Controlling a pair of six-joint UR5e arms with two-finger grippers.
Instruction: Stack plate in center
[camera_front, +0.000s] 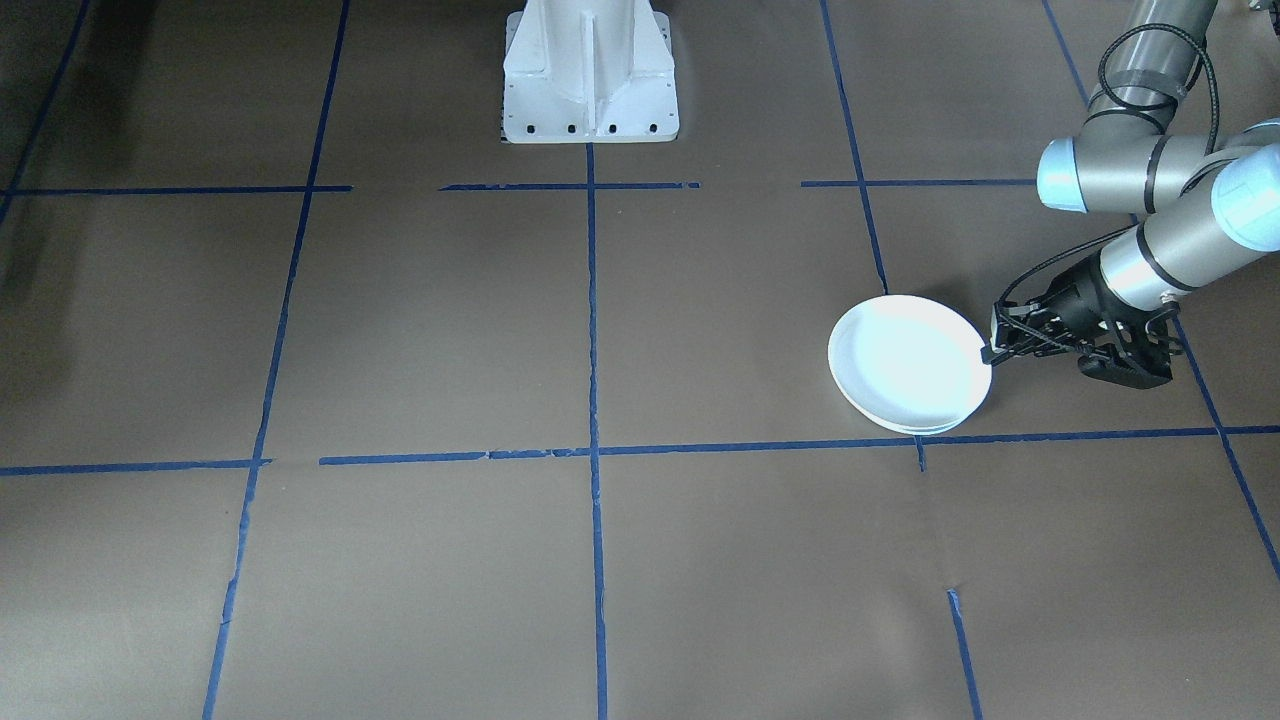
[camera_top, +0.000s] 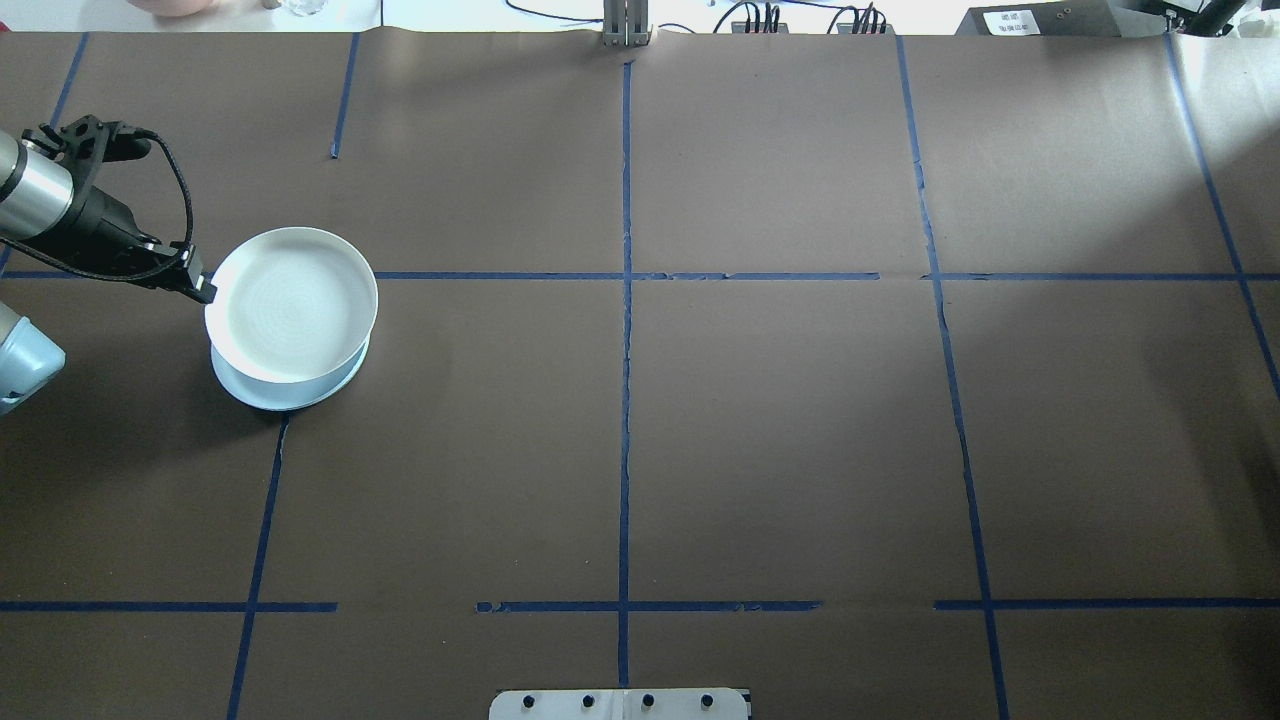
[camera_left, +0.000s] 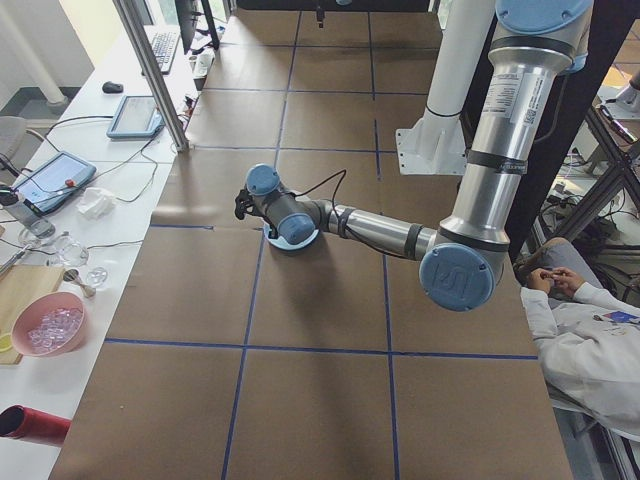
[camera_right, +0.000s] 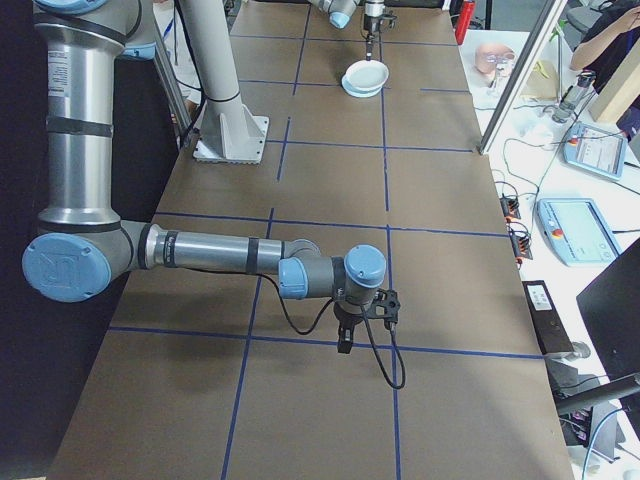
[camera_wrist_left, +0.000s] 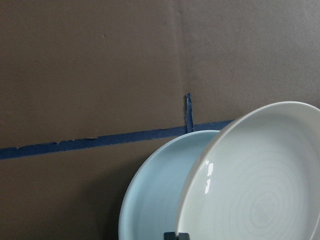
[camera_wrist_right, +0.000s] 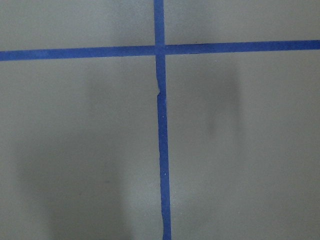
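- The ringed plate (camera_top: 290, 303) is pinched at its rim by my left gripper (camera_top: 200, 290), on the bench's left side as the overhead view shows it, well away from the middle square.
- It hangs tilted over a pale blue plate (camera_top: 300, 392) lying flat on the bench (camera_top: 760, 430); the wrist view shows the ringed plate's edge raised above the blue one, overlapping it. I cannot tell whether its far edge touches the plate below.
- I judge the stacking far from done: the upper plate must still come away from the lower one to the empty middle square, and my grip must let go.
- Both plates hold nothing; the only thing over the blue plate is the ringed one.
- My right gripper (camera_right: 345, 343) hangs low over a crossing of blue tape (camera_wrist_right: 159, 49), well apart from the plates; whether its jaws are apart or closed I cannot tell, and nothing shows in its wrist view.
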